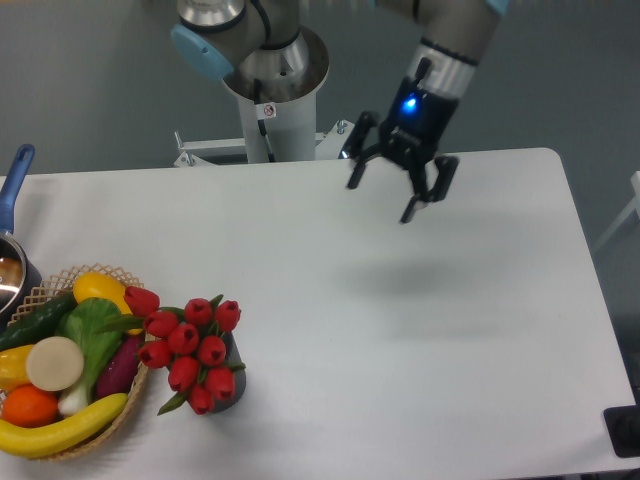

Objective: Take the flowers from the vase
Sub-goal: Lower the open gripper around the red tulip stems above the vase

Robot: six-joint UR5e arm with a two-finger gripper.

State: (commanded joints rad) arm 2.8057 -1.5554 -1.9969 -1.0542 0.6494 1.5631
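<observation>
At the lower left of the frame, the red tulips (pixel 190 350) stand bunched in the dark grey vase (pixel 231 385), which sits on the white table (pixel 400 330) just beside the wicker basket (pixel 128 392) of fruit and vegetables. In the upper middle, well apart from the flowers, the gripper (pixel 383 198) hangs above the table, tilted, with its two fingers spread apart and nothing between them. A blue-handled pot (pixel 12 215) shows at the left edge.
</observation>
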